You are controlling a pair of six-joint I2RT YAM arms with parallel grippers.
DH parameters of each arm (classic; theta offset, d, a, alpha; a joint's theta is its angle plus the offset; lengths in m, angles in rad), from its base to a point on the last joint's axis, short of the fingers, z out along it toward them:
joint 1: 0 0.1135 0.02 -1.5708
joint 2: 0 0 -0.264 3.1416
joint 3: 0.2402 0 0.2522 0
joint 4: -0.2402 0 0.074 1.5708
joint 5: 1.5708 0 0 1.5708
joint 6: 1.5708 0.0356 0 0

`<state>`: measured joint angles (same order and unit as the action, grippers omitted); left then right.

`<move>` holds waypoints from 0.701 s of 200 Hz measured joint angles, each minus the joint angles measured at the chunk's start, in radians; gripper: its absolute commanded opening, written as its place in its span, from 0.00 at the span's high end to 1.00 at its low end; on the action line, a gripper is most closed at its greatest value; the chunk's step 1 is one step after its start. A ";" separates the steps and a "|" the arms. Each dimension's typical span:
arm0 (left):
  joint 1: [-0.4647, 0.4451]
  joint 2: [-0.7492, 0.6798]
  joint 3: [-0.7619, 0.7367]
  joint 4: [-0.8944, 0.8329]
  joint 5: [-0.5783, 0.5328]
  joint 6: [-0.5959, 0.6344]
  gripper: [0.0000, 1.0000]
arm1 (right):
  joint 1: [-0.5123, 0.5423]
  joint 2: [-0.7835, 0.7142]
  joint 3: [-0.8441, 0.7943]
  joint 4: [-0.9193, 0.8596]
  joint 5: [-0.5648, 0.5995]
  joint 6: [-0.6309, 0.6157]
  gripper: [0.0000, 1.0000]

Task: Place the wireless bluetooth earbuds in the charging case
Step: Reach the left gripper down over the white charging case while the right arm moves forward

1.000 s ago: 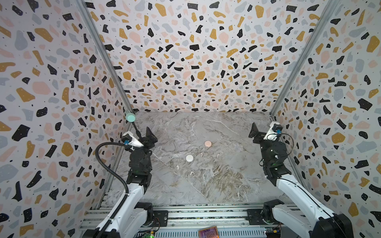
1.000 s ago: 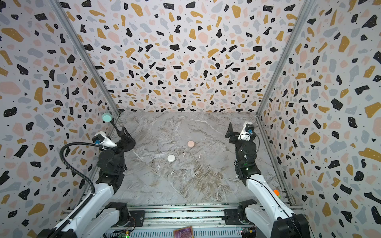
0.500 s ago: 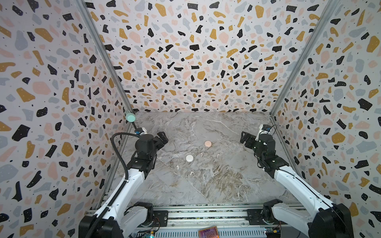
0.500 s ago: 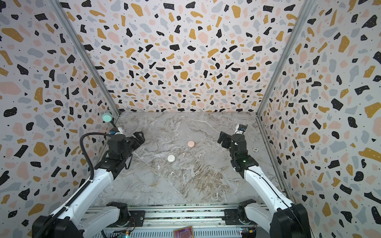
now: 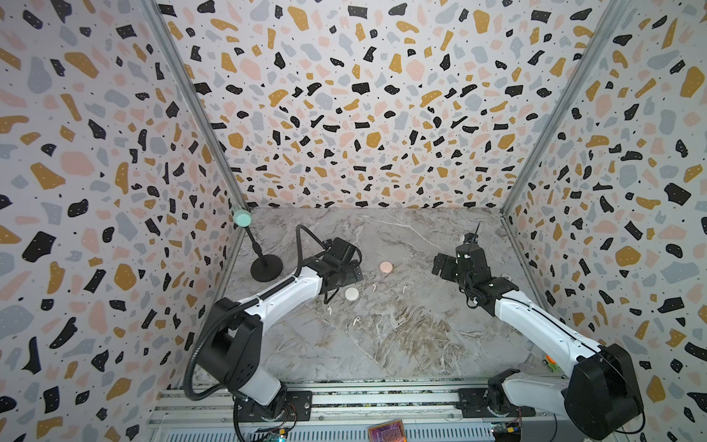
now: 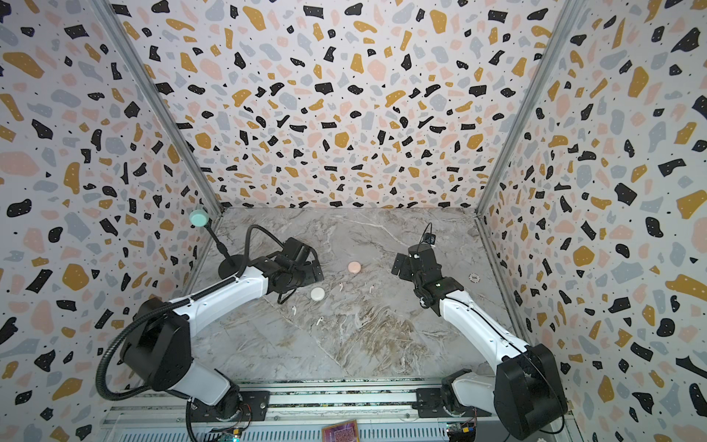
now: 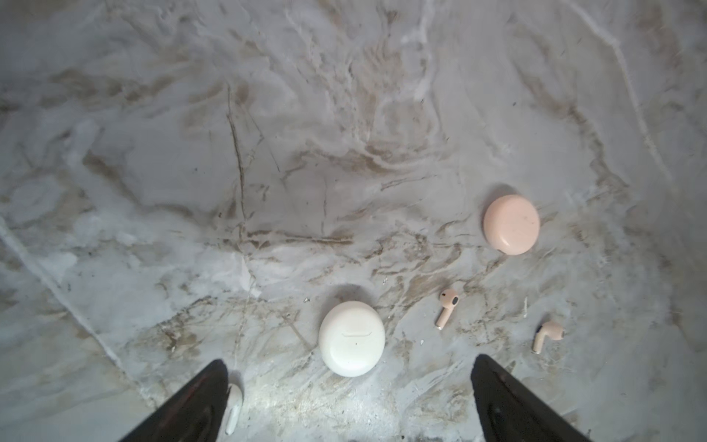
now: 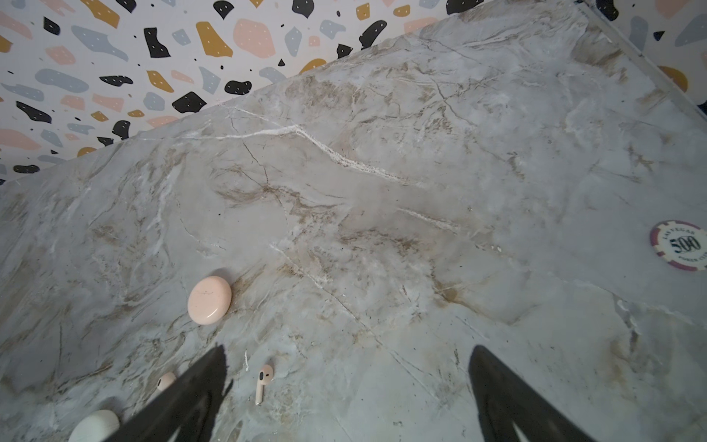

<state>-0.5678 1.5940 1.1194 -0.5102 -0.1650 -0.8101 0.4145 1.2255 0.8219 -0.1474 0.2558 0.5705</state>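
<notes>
In both top views the marble-patterned surface [image 5: 382, 344] carries two closed round cases, well apart: a white case [image 5: 351, 294] near the left arm and a pink case [image 5: 385, 267] farther back. The pink earbuds [image 5: 374, 286] lie loose on the surface between and to the right of the cases. The white earbuds [image 5: 355, 320] lie nearer the front, and none sits in a case. The left gripper [image 5: 346, 272] hangs just behind the white case. The right gripper [image 5: 442, 266] is well to the right of the pink case. In a top view a poker chip [image 6: 474, 277] lies near the right wall, its print too small to read. The left wrist view shows that gripper spread wide and empty over the white case [image 7: 352, 338], whose lid has a thin seam and a dot but no lettering. One of the white earbuds [image 7: 233, 407] appears beside a fingertip [image 7: 191, 413]. The right wrist view shows the right gripper [image 8: 348, 348] likewise wide open and holding nothing. Here the chip [image 8: 679, 245] reads "LAS VEGAS", "500" and "POKER CLUB".
</notes>
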 measured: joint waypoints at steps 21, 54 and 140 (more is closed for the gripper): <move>-0.013 0.055 0.017 -0.025 0.016 -0.018 0.00 | 0.008 -0.003 0.000 -0.006 0.000 -0.004 0.01; -0.029 0.134 0.052 -0.058 0.026 -0.027 0.01 | 0.019 -0.018 0.000 -0.010 0.001 -0.014 0.01; -0.063 0.265 0.093 -0.095 0.037 -0.021 0.08 | 0.049 -0.071 0.000 -0.011 0.022 -0.023 0.01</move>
<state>-0.6308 1.8591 1.2125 -0.6048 -0.1284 -0.8310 0.4637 1.1549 0.8219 -0.1581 0.2779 0.5476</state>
